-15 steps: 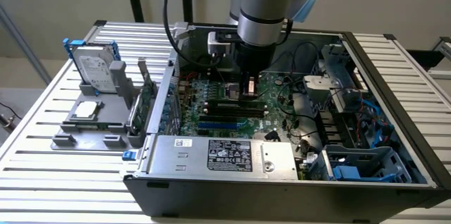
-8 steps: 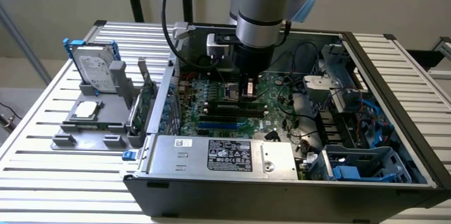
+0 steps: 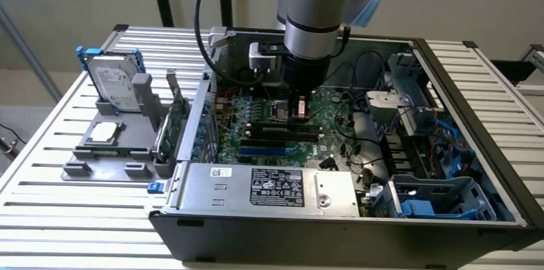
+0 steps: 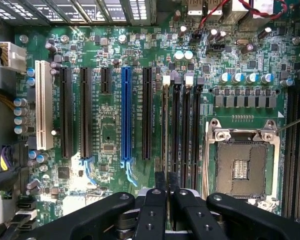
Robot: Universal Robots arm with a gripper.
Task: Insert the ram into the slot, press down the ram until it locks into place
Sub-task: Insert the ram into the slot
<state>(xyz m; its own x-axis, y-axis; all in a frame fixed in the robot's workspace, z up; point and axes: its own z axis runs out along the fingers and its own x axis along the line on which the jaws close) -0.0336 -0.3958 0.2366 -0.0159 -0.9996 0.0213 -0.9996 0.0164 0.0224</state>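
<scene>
My gripper (image 4: 166,176) is clamped on the ram (image 4: 165,125), with its fingertips pinching the thin upper edge. The ram stands on edge in line with the slot (image 4: 165,81), the one in the bank farthest from the CPU socket (image 4: 240,165). Its long axis runs straight away from my fingertips, parallel to the socket's near side. I cannot tell whether it is fully seated.

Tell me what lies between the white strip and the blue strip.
Between white strip and blue strip, wrist view: two long black card slots, one short black card slot.
</scene>
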